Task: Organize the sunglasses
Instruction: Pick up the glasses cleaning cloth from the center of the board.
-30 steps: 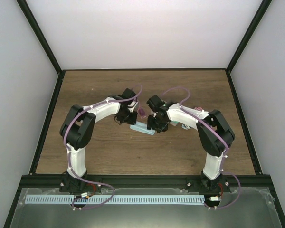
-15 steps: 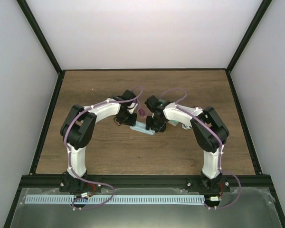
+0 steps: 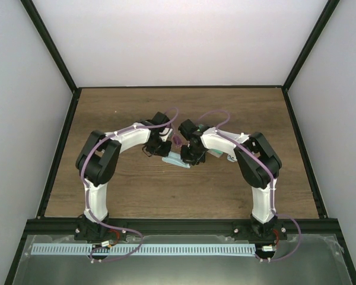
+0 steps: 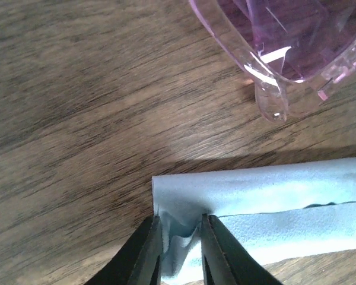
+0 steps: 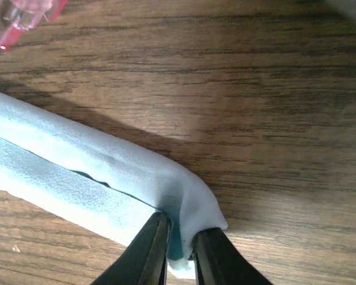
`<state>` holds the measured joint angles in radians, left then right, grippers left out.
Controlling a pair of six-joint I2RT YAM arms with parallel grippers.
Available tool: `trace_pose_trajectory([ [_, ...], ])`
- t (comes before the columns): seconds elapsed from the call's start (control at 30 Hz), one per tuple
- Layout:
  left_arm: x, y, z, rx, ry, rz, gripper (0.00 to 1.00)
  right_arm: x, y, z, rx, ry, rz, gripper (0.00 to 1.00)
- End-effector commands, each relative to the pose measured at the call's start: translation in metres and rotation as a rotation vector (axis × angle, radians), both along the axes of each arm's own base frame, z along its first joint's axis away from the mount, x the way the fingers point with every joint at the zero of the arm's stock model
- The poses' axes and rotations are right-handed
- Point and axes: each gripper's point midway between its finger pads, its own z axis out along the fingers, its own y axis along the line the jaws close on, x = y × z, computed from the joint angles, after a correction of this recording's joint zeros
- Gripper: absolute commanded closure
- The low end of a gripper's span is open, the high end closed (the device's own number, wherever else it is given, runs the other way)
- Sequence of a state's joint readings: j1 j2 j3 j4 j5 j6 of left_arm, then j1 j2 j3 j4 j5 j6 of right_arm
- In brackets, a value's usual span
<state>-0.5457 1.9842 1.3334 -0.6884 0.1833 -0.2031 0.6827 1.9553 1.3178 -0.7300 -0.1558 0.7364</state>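
Sunglasses (image 4: 285, 35) lie beyond left fingers (image 4: 145, 255) pinching blue cloth (image 4: 273, 196).

Purple-tinted sunglasses (image 4: 296, 35), translucent frame, on table (image 4: 77, 119)

The tabletop (image 4: 77, 89) is made of brown wood, matt, with fine dark grain lines. The cloth (image 4: 273, 202) is seen to be soft, light blue and fuzzy. At the upper right of the frame, the sunglasses (image 4: 285, 35) are made of shiny, see-through purple-pink plastic. The fingers (image 4: 225, 255) of the left tool (image 4: 181, 221) are seen to be smooth and black.
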Motion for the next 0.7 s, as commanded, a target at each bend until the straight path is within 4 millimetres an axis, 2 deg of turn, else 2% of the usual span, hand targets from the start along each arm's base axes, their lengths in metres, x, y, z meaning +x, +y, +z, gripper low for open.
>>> trace_pose_trajectory([
  [0.0,-0.009,0.001,-0.021,0.012,0.055,-0.013,0.86,0.002,0.003,0.000,-0.017,-0.001,0.005,0.89],
  [0.1,-0.010,0.000,-0.020,0.005,0.057,-0.013,0.95,0.003,0.003,0.001,-0.015,-0.008,0.004,0.99],
  [0.3,-0.012,-0.003,-0.011,-0.027,0.053,-0.016,0.96,0.009,0.007,0.017,0.020,-0.055,0.003,0.99],
  [0.67,-0.006,-0.008,0.039,-0.087,-0.015,-0.001,0.96,0.020,0.018,0.057,0.077,-0.118,0.010,0.99],
])
